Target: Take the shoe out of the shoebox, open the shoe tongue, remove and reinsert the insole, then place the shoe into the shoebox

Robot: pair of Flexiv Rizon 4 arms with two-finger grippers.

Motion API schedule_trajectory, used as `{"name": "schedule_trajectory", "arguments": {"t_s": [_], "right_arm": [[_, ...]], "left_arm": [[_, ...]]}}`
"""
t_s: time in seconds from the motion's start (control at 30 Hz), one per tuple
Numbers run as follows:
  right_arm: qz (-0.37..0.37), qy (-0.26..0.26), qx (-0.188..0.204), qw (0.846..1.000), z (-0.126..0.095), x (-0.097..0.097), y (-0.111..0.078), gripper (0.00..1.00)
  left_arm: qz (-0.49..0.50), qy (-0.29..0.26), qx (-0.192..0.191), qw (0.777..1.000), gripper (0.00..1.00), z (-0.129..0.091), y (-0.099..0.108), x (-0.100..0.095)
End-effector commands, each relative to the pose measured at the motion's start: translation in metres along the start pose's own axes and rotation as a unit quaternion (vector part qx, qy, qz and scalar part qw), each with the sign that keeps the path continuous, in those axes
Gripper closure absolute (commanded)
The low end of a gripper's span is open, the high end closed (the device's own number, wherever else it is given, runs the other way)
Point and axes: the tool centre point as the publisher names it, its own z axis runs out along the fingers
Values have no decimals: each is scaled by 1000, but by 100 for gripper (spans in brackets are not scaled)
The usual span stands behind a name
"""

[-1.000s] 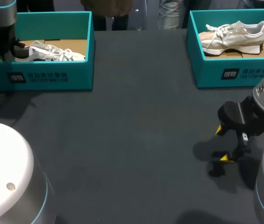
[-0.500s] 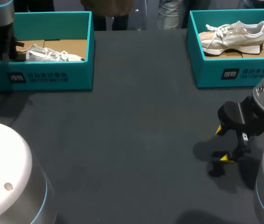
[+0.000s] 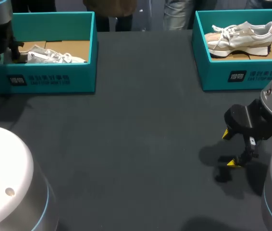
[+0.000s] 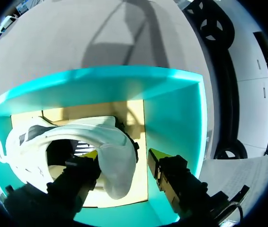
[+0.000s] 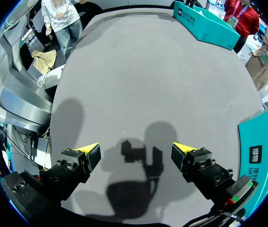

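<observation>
A white shoe [image 3: 54, 55] lies on its side in the teal shoebox [image 3: 44, 79] at the table's far left. My left gripper [image 3: 15, 52] hangs over the shoe's heel end inside that box. In the left wrist view the left gripper [image 4: 122, 153] stands open astride the heel of the shoe [image 4: 112, 165]. One finger sits inside the shoe's opening and the other outside it, with a strip of cardboard floor showing between that finger and the heel. My right gripper [image 3: 229, 149] hovers open over bare table at the front right, and nothing lies between the fingers of the right gripper [image 5: 136, 149].
A second teal shoebox [image 3: 241, 77] at the far right holds a beige and white shoe [image 3: 241, 36]. Dark table cloth spreads between the two boxes. The left box's teal wall [image 4: 172, 113] stands close beside my left gripper's outer finger.
My left gripper's fingers have spread apart and let go of the shoe's heel. The white shoe has settled lower into the box. The right arm has kept still.
</observation>
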Motion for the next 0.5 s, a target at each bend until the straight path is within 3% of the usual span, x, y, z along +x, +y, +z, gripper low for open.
{"name": "schedule_trajectory", "arguments": {"t_s": [0.03, 0.13, 0.27, 0.5], "right_arm": [[0, -2, 1, 1000, 0, 2, 0, 0], [0, -2, 1, 1000, 0, 2, 0, 0], [0, -2, 1, 1000, 0, 2, 0, 0], [0, -2, 1, 1000, 0, 2, 0, 0]], "left_arm": [[-5, -6, 2, 1000, 31, -4, 0, 1], [-10, -11, 3, 1000, 8, -6, -1, 1], [-23, -26, 6, 999, 0, -14, -2, -1], [-47, -52, -10, 997, 0, -48, -5, -5]]}}
